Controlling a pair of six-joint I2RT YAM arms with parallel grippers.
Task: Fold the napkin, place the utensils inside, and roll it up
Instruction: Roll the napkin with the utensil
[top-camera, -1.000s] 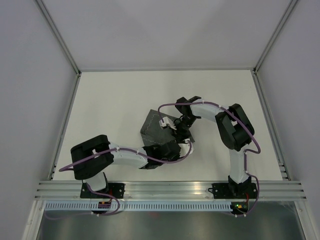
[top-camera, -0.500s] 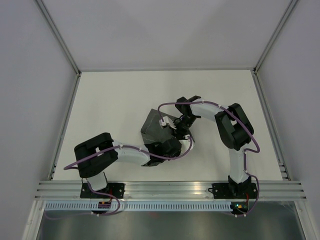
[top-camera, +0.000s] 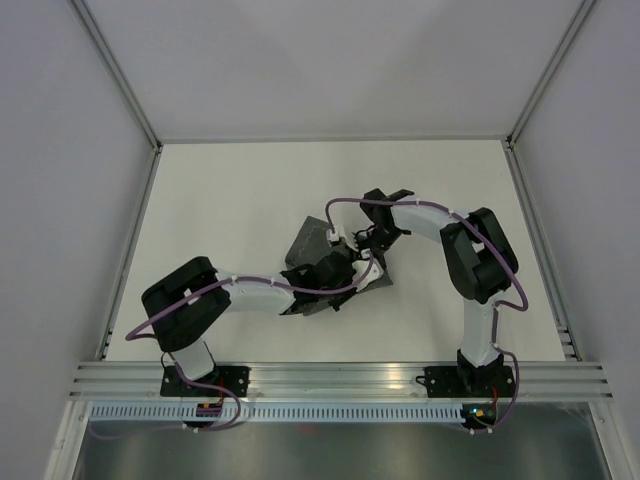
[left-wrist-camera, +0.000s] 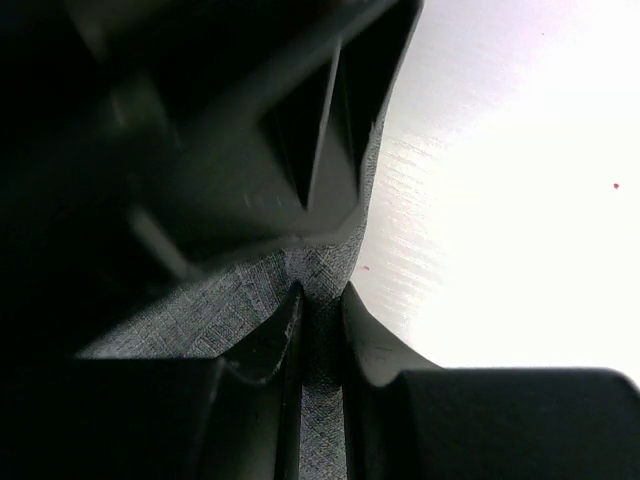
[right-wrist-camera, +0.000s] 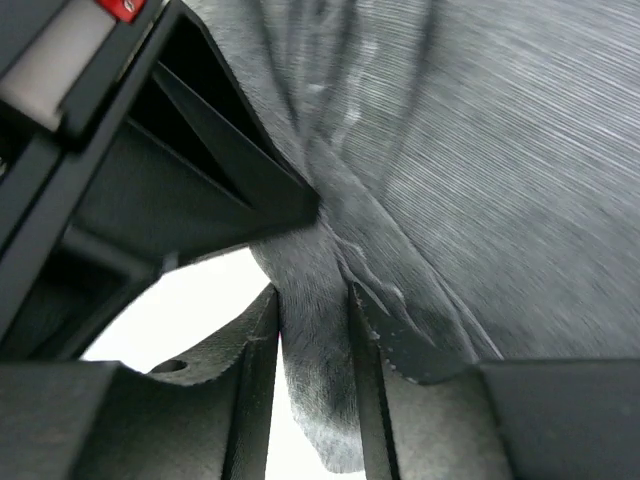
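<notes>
The large dark grey fabric napkin (top-camera: 306, 246) lies crumpled at mid-frame on the white table (top-camera: 220, 200), its length running from upper left to lower right. Both claws meet at its lower-right end, where the left gripper (left-wrist-camera: 320, 305) and the right gripper (right-wrist-camera: 315, 310) each pinch a fold. The table edges stand well apart all round.

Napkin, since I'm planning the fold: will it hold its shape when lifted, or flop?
Probably floppy: the napkin creases and bunches where the right tool pinches it. Likely thin: a fold fits inside the nearly shut left tool. Its woven texture should resist slipping.
</notes>
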